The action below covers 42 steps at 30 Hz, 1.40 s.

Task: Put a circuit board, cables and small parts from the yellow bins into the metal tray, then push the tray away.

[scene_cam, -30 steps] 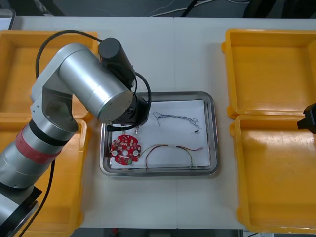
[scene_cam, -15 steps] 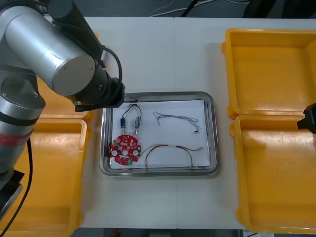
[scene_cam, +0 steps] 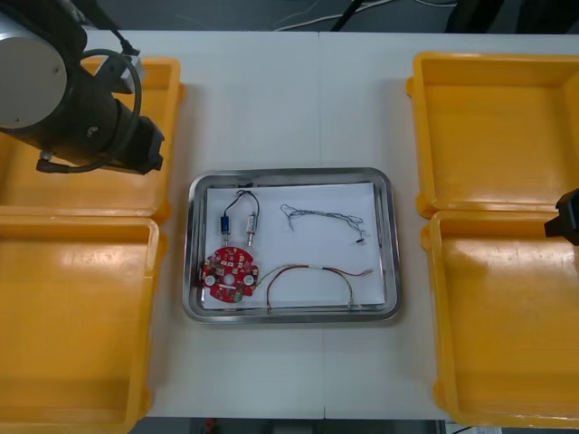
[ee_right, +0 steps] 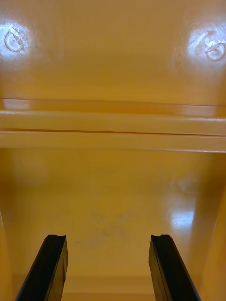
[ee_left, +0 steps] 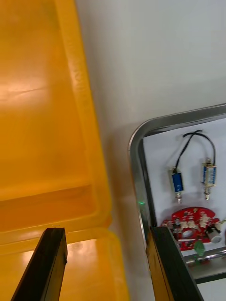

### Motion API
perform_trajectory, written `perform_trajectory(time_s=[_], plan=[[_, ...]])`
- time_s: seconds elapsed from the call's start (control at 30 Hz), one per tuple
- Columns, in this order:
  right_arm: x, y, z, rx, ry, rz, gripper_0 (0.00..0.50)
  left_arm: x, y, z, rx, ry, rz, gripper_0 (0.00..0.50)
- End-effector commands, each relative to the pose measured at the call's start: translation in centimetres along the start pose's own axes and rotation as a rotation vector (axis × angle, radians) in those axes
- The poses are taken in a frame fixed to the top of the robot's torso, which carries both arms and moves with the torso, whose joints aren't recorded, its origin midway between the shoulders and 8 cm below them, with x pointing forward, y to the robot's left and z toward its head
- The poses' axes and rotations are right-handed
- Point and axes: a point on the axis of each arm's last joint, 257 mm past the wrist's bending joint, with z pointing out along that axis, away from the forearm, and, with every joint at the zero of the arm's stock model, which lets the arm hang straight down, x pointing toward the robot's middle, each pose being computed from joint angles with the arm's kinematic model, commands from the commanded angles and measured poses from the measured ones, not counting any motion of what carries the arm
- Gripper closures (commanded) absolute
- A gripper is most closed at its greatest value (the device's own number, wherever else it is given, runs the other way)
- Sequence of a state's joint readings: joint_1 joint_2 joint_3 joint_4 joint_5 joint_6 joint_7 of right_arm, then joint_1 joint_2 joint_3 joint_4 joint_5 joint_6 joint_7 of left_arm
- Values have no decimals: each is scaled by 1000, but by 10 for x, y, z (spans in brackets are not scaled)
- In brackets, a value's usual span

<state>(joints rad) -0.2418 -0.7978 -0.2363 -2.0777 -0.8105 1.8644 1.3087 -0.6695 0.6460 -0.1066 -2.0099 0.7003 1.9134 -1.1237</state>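
We see the left gripper [ee_left: 107,230] with its black fingers spread wide and nothing between them. It hangs over the left far yellow bin [ee_left: 42,117] at its rim and the strip of table [ee_left: 155,56] beside the tray [ee_left: 136,141]. The right gripper [ee_right: 107,237] is likewise spread and empty, above the right yellow bins [ee_right: 113,127] where their rims meet. Two round moulded marks [ee_right: 14,40] on a bin floor there are too faint for us to read. The tray sits mid-table, white inside. At its near left lies the red circuit board [scene_cam: 228,274], and just beyond that a black cable [scene_cam: 242,201] joins two small metal parts [scene_cam: 223,226]. The blue and white cable [scene_cam: 321,217] lies farther right, and the red and yellow cable [scene_cam: 312,274] runs along the near side.
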Motion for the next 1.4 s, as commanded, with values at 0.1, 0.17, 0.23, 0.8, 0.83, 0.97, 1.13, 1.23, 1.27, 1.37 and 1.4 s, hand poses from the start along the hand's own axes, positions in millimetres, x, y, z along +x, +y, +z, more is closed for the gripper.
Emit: perform_trajectory(time_s=[0.1,0.17,0.23,0.8,0.83,0.97,1.13,1.23,1.27,1.37,1.4], plan=[[3,6,2,-24,0,-3,0,27,61,-8,-82,48,-81,0],[2,8,0,-25,1,-11,0,38,70,-9,-76,70,-108,0],[3,11,-3,-31,4,-22,0,48,80,-12,-63,88,-140,0],[-1,86,-18,-89,12,-350,0,86,134,-24,-131,134,-261,0],[0,97,-17,-114,14,-376,0,86,136,-24,-137,131,-266,0],[2,128,-18,-171,22,-478,0,82,140,-27,-149,113,-272,0],[5,155,-17,-178,37,-598,0,80,141,-28,-155,105,-271,0],[4,170,-16,-169,39,-674,0,77,141,-28,-154,94,-271,0],[5,177,-15,-167,38,-704,0,77,140,-27,-150,90,-267,0],[4,194,-13,-157,32,-782,0,72,138,-28,-143,73,-261,0],[5,197,-12,-155,33,-794,0,71,137,-28,-140,69,-261,0]])
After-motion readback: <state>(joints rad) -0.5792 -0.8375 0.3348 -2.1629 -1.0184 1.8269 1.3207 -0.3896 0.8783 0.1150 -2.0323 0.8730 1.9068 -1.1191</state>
